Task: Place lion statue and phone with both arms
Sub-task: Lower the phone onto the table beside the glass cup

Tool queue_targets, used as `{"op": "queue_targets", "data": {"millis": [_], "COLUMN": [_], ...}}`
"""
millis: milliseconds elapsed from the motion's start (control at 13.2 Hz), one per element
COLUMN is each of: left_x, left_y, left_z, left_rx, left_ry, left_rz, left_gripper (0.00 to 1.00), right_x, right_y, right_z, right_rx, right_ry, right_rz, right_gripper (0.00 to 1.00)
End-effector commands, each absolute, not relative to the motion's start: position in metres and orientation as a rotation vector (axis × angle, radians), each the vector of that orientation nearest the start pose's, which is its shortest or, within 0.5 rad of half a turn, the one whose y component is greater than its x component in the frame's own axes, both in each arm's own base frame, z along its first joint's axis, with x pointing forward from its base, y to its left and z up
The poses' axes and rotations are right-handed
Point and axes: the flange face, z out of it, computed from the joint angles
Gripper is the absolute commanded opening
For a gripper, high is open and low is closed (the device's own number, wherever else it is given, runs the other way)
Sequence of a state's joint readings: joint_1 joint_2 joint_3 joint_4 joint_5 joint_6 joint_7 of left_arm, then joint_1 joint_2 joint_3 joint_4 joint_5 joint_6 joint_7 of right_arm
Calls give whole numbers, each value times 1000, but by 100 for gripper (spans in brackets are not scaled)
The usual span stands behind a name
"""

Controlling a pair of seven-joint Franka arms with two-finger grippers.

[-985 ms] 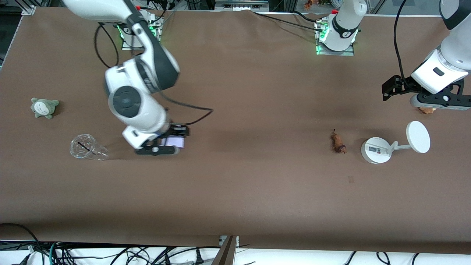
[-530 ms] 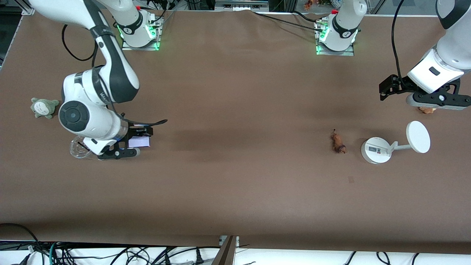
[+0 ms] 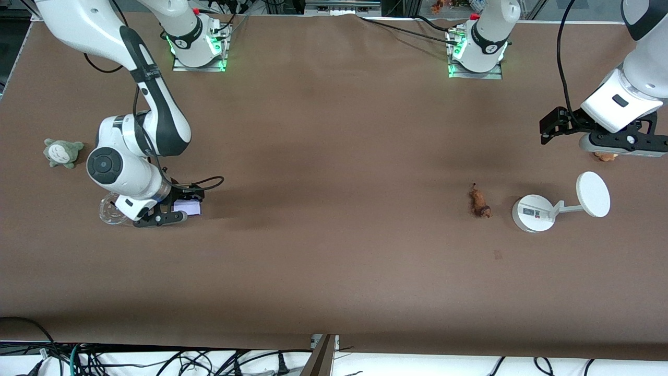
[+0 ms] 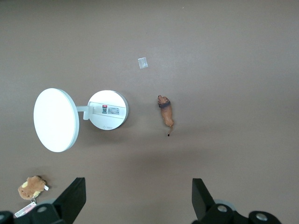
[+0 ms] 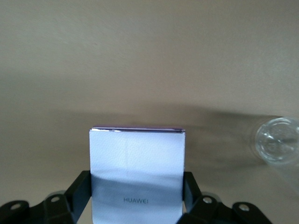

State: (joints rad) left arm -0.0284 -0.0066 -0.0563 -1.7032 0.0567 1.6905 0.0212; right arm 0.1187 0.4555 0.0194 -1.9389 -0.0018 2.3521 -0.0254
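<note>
My right gripper (image 3: 175,209) is shut on the phone (image 3: 187,208), a flat pale lavender rectangle, low over the table beside a clear plastic cup. In the right wrist view the phone (image 5: 137,170) sits clamped between both fingers (image 5: 79,189). The lion statue (image 3: 479,201), small and orange-brown with a dark head, lies on the table beside the white stand; it also shows in the left wrist view (image 4: 165,113). My left gripper (image 3: 584,137) is open and empty, up in the air over the left arm's end of the table, its fingers (image 4: 74,199) wide apart.
A clear plastic cup (image 3: 108,210) lies partly under the right arm's wrist. A grey-green plush (image 3: 62,152) sits at the right arm's end. A white round-based stand (image 3: 533,212) with a disc (image 3: 593,194) stands near the lion. A brown plush (image 3: 605,155) lies under the left gripper.
My right arm has swung toward its own end of the table with the phone, ending beside the clear cup. The left arm has barely moved.
</note>
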Motion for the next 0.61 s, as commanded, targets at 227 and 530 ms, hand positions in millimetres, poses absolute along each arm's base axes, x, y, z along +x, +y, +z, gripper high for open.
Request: {"op": "queue_targets", "data": {"millis": [227,530], "left_x": [562,562], "left_y": [-34,-31], "left_z": [581,580], "left_rx": [-3084,-3085], "left_ry": [163,156], "left_rz": [8,13], "left_gripper": [100,100], "right_x": [598,602], "right_y": [62,49], "right_z": [214,198], "right_rx": [-3107,-3107], "right_ry": [-267,-222], "right_rz": [-12,-55], "right_gripper": [16,16]}}
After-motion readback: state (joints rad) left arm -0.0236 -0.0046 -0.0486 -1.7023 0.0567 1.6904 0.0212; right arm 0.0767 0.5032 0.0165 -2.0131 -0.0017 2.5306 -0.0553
